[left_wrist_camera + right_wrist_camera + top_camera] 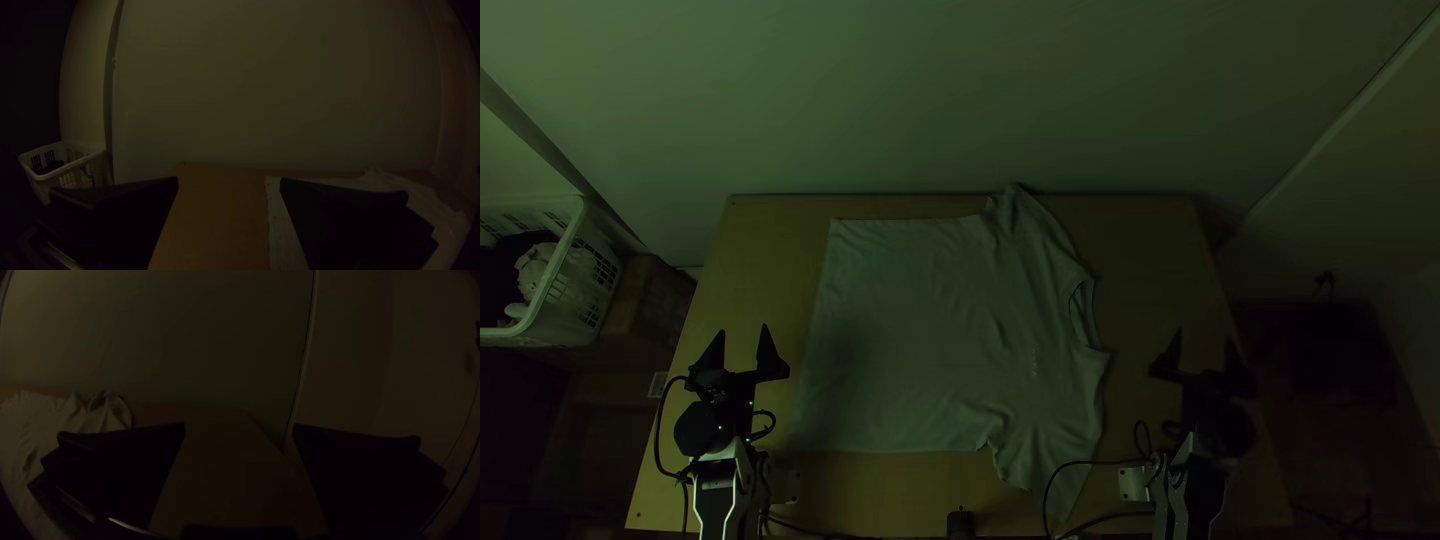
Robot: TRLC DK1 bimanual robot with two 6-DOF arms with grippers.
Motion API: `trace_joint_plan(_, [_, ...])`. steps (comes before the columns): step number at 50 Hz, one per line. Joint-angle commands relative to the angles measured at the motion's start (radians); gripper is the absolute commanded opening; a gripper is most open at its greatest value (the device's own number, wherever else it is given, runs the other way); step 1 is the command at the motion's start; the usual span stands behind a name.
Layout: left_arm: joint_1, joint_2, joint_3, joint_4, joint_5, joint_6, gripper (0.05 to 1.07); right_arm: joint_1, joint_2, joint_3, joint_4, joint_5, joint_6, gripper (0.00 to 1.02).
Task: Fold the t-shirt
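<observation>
Jaws apart and empty on both the left gripper and the right gripper, with the t-shirt spread between them, hem toward the wooden table's left edge. I'd smooth the rumpled near sleeve first, then pinch shallowly and lift low, both arms in step.

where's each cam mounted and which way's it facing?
Top: fixed high over the table's near edge, looking steeply down; left gripper and right gripper show.
Left wrist: on that arm, facing the far wall; own fingers show.
Right wrist: likewise, own fingers too.
Shared: t-shirt, all three; laundry basket, top and left wrist.
</observation>
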Motion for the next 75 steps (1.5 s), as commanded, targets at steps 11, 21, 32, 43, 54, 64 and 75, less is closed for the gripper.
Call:
trace_joint_plan(11, [-0.005,-0.003,-0.046,-0.019,0.005,0.015,1.03,0.005,-0.005,-0.012,-0.022,0.004,-0.004,0.98])
trace_joint_plan(21, [-0.005,-0.003,-0.046,-0.019,0.005,0.015,1.03,0.005,-0.004,-0.012,-0.022,0.004,-0.004,0.99])
trace_joint_plan(32, [-0.005,-0.003,-0.046,-0.019,0.005,0.015,1.03,0.005,-0.005,-0.012,-0.022,0.004,-0.004,0.99])
trace_joint_plan(43, [-0.005,-0.003,-0.046,-0.019,0.005,0.015,1.03,0.005,-0.004,-0.012,-0.022,0.004,-0.004,0.98])
trace_joint_plan(54, [-0.005,-0.003,-0.046,-0.019,0.005,0.015,1.03,0.005,-0.005,-0.012,-0.022,0.004,-0.004,0.99])
trace_joint_plan(64, [-0.005,-0.005,-0.046,-0.019,0.005,0.012,1.03,0.006,-0.004,-0.012,-0.022,0.004,0.000,0.98])
trace_joint_plan(75, [-0.006,-0.005,-0.044,-0.027,0.026,-0.056,1.03,0.006,-0.005,-0.013,-0.019,0.002,0.026,0.98])
